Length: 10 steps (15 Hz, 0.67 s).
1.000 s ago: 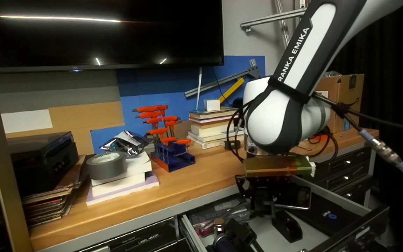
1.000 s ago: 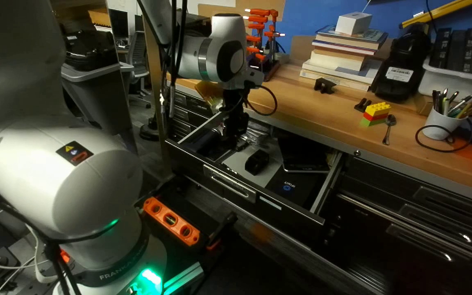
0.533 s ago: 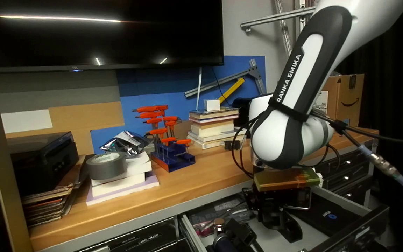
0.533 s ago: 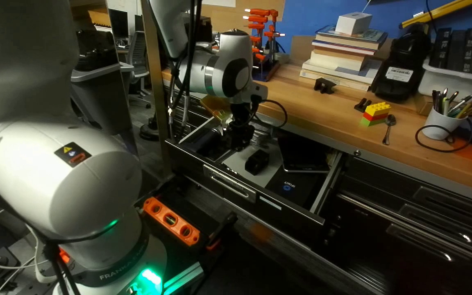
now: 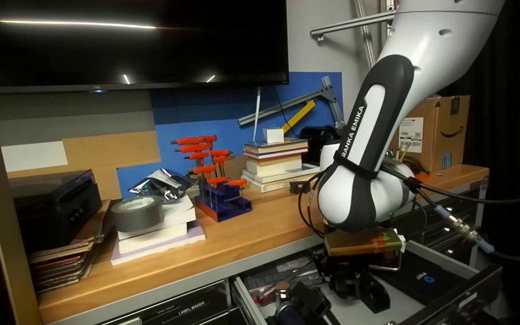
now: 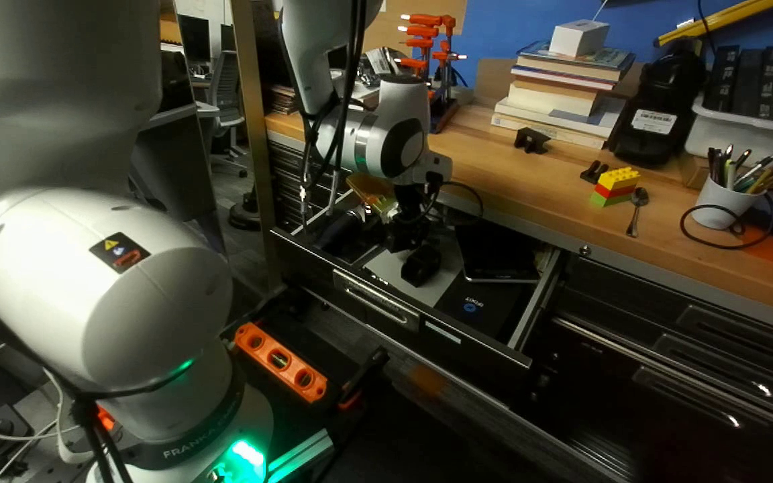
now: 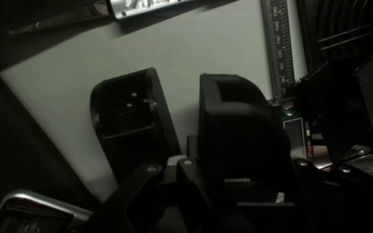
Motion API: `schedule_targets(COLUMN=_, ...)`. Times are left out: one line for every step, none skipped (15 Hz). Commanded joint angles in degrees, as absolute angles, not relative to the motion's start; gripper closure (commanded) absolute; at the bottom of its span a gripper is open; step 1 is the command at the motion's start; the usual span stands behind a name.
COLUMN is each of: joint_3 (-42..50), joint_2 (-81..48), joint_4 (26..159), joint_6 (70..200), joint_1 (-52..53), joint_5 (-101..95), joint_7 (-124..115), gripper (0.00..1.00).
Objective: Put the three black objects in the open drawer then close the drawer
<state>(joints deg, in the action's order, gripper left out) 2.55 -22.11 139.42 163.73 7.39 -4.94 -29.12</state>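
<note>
The drawer point(image 6: 480, 362) stands open in both exterior views, its front also showing here point(image 5: 461, 298). A blocky black object point(image 6: 420, 265) with a hollow end lies on the drawer's light floor; it also shows in an exterior view point(image 5: 375, 294) and the wrist view point(image 7: 131, 123). My gripper point(image 7: 243, 152) is half open around a similar black object point(image 7: 238, 113), low inside the drawer and beside the lying one, with a narrow gap. In both exterior views the gripper point(image 6: 406, 238) point(image 5: 348, 289) hides most of what is between its jaws. Two small black objects point(image 6: 532, 139) point(image 6: 593, 172) sit on the desk.
The drawer also holds a black tablet point(image 6: 497, 258), a black box with a blue logo point(image 6: 477, 308), a caliper point(image 7: 278, 45) and dark tools point(image 5: 307, 300). Above it is the desk edge point(image 6: 487, 198). Books point(image 6: 554, 100), toy bricks point(image 6: 614, 186) and a spoon point(image 6: 635, 215) lie on the desk.
My gripper has moved lower into the drawer and closer to the black object lying there. The drawer and the lying object have not moved.
</note>
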Motion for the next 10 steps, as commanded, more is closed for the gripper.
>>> schedule_targets(joint_3=5.1, joint_2=-24.2, joint_4=137.5, joint_6=165.1, joint_1=9.3, joint_5=-3.0, joint_7=-28.1, gripper=0.19)
schedule_targets(joint_3=3.3, joint_2=-24.0, joint_4=137.3, joint_6=163.9, joint_1=7.5, joint_5=-0.9, joint_7=-26.2, gripper=0.12)
schedule_targets(joint_3=2.5, joint_2=-23.3, joint_4=136.8, joint_6=159.8, joint_1=6.9, joint_5=0.9, joint_7=-25.9, gripper=0.02)
schedule_targets(joint_3=3.2, joint_2=-22.7, joint_4=137.2, joint_6=160.0, joint_1=7.6, joint_5=0.9, joint_7=-25.7, gripper=0.00)
schedule_targets(joint_3=4.2, joint_2=-22.0, joint_4=137.4, joint_6=159.4, joint_1=8.5, joint_5=0.7, joint_7=-26.4, gripper=0.00)
schedule_targets(joint_3=4.6, joint_2=-20.2, joint_4=138.1, joint_6=159.6, joint_1=9.0, joint_5=0.2, joint_7=-26.5, gripper=0.00)
schedule_targets(joint_3=4.8, joint_2=-18.9, joint_4=138.4, joint_6=159.5, joint_1=9.3, joint_5=-0.1, joint_7=-26.5, gripper=0.00)
schedule_targets(joint_3=5.2, joint_2=-17.0, joint_4=138.9, joint_6=158.9, joint_1=9.8, joint_5=-0.6, joint_7=-26.9, gripper=0.00)
schedule_targets(joint_3=5.2, joint_2=-15.3, joint_4=139.2, joint_6=158.6, joint_1=9.9, joint_5=-0.9, joint_7=-26.8, gripper=0.00)
schedule_targets(joint_3=4.7, joint_2=-13.4, joint_4=139.4, joint_6=157.9, joint_1=9.8, joint_5=-0.8, joint_7=-26.6, gripper=0.00)
